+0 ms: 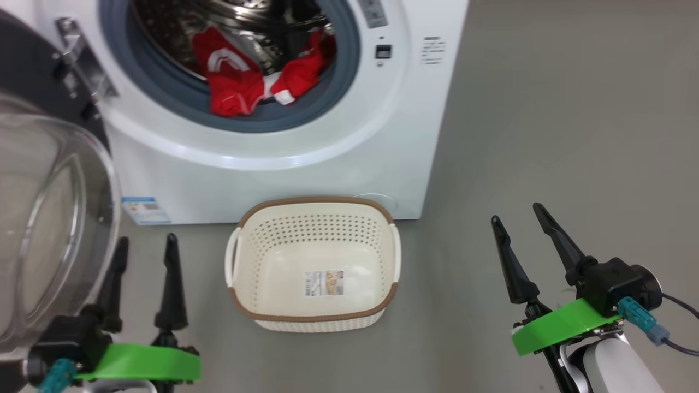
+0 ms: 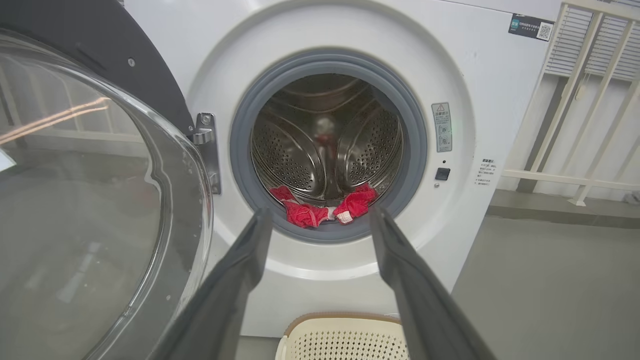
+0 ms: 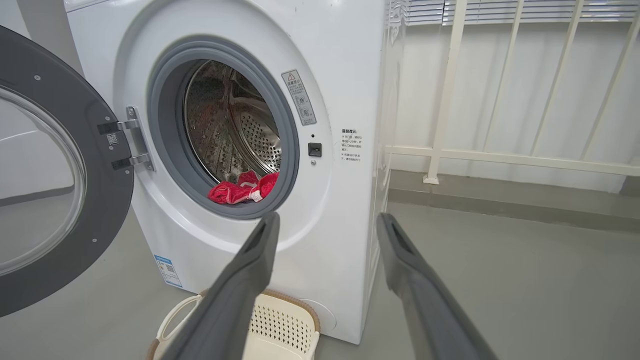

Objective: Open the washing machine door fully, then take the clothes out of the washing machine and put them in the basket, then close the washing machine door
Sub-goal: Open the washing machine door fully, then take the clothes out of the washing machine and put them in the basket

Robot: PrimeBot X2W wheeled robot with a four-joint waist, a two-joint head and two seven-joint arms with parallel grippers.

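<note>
1. Upper centre of head view: clothes point(image 1: 256, 76) at washing machine point(image 1: 273, 169) mouth; basket point(image 1: 317, 200) below, empty.
2. Left gripper point(image 1: 147, 238), right gripper point(image 1: 516, 213): both spread, empty.
3. Reach low, pinch a bunched fold, lift clear.

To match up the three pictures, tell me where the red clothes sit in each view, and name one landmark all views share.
Head view: the clothes are at top centre, spilling onto the lower part of the grey ring.
Left wrist view: clothes at picture centre, at the bottom of the ring.
Right wrist view: clothes left of centre, low inside the ring.
Shared landmark: the basket on the floor before the washing machine, below the clothes in every view.
</note>
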